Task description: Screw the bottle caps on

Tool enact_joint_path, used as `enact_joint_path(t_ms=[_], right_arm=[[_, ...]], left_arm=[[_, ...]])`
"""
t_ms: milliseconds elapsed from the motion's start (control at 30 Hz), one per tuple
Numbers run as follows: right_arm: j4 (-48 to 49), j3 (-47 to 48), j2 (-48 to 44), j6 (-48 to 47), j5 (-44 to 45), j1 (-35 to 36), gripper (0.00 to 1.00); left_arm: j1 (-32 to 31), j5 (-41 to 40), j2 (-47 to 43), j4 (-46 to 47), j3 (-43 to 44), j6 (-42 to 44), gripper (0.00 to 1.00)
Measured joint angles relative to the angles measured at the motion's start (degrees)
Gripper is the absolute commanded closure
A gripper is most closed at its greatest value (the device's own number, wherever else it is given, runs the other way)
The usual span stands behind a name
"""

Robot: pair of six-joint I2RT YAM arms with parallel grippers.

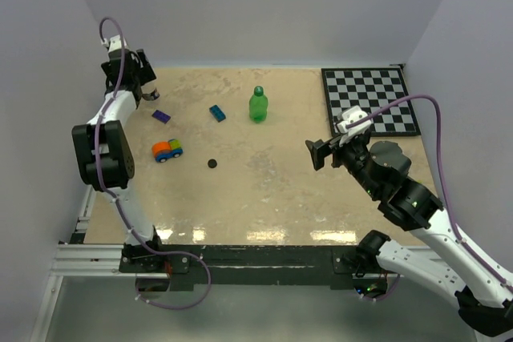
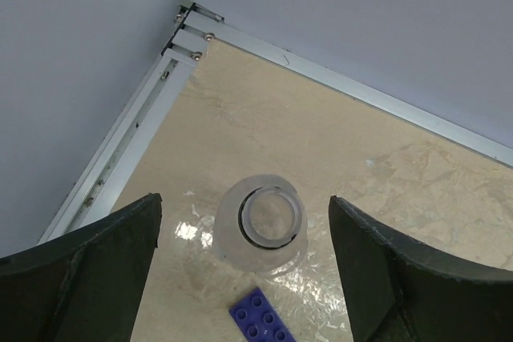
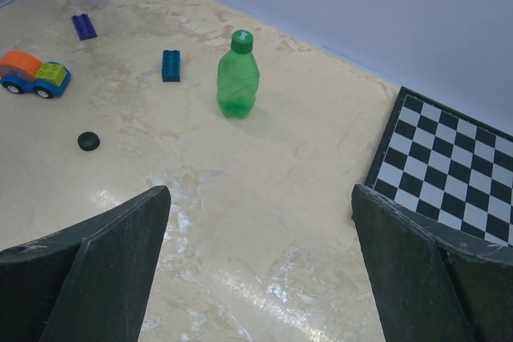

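Left tool point(image 2: 243, 202) open, empty, above uncapped clear bottle point(image 2: 260, 234); centre it before closing. Right tool point(image 3: 260, 190) open, empty.

Two white-and-black arms on black bases, purple cables trailing.
Left arm point(image 1: 100, 154) and right arm point(image 1: 409, 202) are showing white link shells between bulky black joint housings; a purple cable point(image 1: 417, 97) is looping off each wrist. The left claw point(image 1: 148, 84) and right claw point(image 1: 314, 154) are carrying dark wedge-shaped fingers point(image 3: 88, 278) with scuffed edges; green lights are glowing on the right arm.
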Motion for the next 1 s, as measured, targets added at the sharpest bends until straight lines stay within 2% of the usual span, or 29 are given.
enact_joint_path(t_ms=[200,300,367,533,767,900,1000], right_arm=[[0.0,0.0,0.4,0.8,0.4,0.0,0.01],[0.0,0.0,1.1,1.0,0.4,0.0,0.01],[0.0,0.0,1.6,1.1,0.4,0.0,0.01],[0.0,0.0,2.5,1.2,0.4,0.0,0.01],[0.6,0.2,4.5,0.5,-0.6,0.0,0.01],[2.7,0.8,6.8,-0.1,-4.4,0.0,0.01],[4.6,1.2,8.9,-0.6,-8.0,0.0,0.01]], left_arm=[[0.0,-0.3,3.8,1.3,1.7,0.3,0.31],[0.0,-0.2,5.4,1.9,2.6,0.7,0.5],[0.0,-0.1,6.2,2.1,3.3,1.1,0.69],[0.0,0.7,6.4,2.4,4.9,1.7,0.96],[-0.3,4.6,4.1,-2.7,5.9,2.3,1.0],[-1.9,8.9,-1.5,-8.7,5.9,3.3,1.0],[-5.4,12.9,-7.5,-12.0,5.9,5.1,1.0]])
